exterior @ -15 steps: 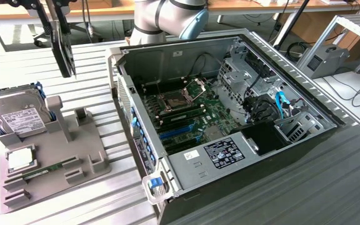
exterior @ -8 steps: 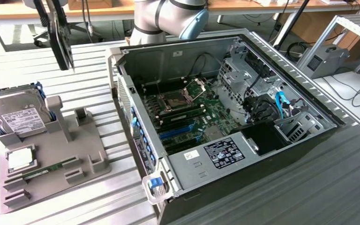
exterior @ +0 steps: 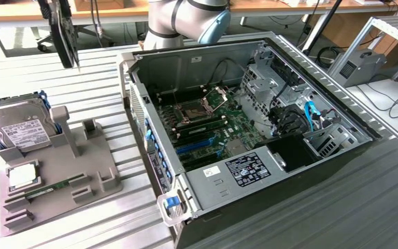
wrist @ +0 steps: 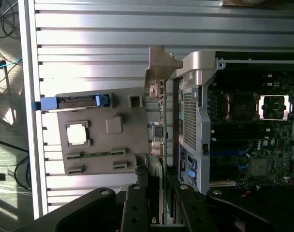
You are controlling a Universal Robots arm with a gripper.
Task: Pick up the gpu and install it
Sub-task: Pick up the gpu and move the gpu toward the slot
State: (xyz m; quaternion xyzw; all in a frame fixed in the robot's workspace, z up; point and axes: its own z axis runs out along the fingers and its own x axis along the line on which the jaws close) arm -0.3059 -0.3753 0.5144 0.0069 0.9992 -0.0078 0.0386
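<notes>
Currently my gripper (wrist: 158,200) clamps gpu (wrist: 162,121) edge-on, bracket farthest from me, hanging high over table (exterior: 81,88), probably to clear parts tray (wrist: 127,140) and open case (exterior: 178,65).

Case wall (exterior: 138,106) between gpu (exterior: 62,31) and motherboard (exterior: 213,129)

High oblique exterior, top-down wrist; both see the computer case (exterior: 185,65) (wrist: 200,96).

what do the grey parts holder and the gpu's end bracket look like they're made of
The grey parts holder looks like matte plastic, moulded or printed: an even dull grey, blocky posts and slots, no glint. On the gpu, the end bracket looks like thin bare sheet metal: pale, silvery, with a folded tab. Probably steel, though the look leaves that open.
</notes>
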